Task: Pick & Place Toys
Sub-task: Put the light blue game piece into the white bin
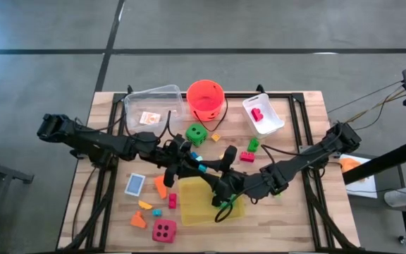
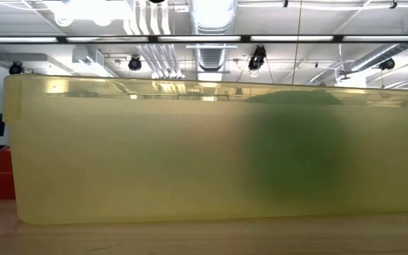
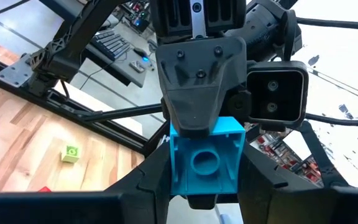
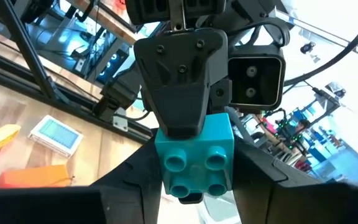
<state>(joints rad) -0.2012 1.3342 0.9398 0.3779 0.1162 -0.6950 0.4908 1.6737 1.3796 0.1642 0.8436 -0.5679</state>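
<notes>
A blue brick (image 3: 205, 162) is held between the left claw (image 3: 197, 186) and the right claw (image 4: 194, 180), both clamped on it, above the yellow tray (image 1: 203, 204) in the middle of the table (image 1: 309, 226); a pink dice (image 1: 164, 230) lies near the front edge; a green dice (image 1: 196, 134) sits farther back, near the orange bucket (image 1: 205, 99).
</notes>
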